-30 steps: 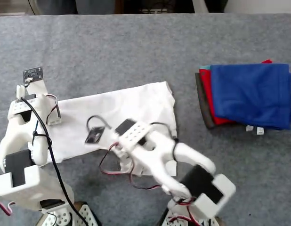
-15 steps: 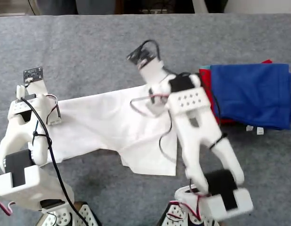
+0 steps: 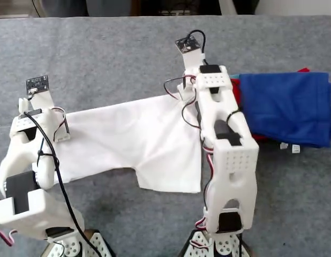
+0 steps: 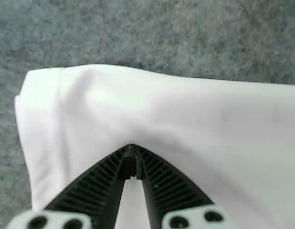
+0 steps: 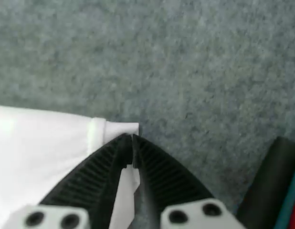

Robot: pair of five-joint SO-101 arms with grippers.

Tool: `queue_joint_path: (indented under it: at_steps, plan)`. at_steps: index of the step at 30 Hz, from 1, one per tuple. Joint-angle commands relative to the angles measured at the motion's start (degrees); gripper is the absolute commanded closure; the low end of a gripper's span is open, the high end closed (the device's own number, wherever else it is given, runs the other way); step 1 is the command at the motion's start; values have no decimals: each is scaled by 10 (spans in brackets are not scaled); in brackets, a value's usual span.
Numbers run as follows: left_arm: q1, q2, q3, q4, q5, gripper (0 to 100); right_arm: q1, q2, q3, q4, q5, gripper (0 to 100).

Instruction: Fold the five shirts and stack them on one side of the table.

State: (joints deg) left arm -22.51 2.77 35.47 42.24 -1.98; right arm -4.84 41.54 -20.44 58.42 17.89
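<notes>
My left gripper (image 4: 131, 151) is clenched on the white shirt's (image 3: 128, 139) left end, and my right gripper (image 5: 132, 142) is shut and empty at its far right corner, near the stack (image 3: 286, 107). I judge a fold is starting. Next, my right gripper should open to grip that corner.

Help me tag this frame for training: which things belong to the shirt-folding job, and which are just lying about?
Job: white shirt; stack of folded shirts; left gripper, pinching the white shirt; right gripper, shut and empty.
Just there: grey table cover.
</notes>
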Motion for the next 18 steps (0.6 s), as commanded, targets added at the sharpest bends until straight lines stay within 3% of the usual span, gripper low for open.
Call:
queue_joint_path:
  at_steps: [1, 7, 12, 15, 18]
  plan:
    - [0, -11, 12, -37, -2, 971, 6, 5, -91, 48, -4, 984]
    - [0, -14, 15, -40, -2, 971, 2, -4, -195, 217, 1, 984]
    - [0, -14, 15, -40, 1, 971, -18, -18, -290, 420, 106, 984]
    - [0, -14, 15, -40, 1, 971, -23, -63, -277, 429, 132, 984]
    - [0, -15, 15, -40, 2, 971, -46, -154, -164, 429, 187, 985]
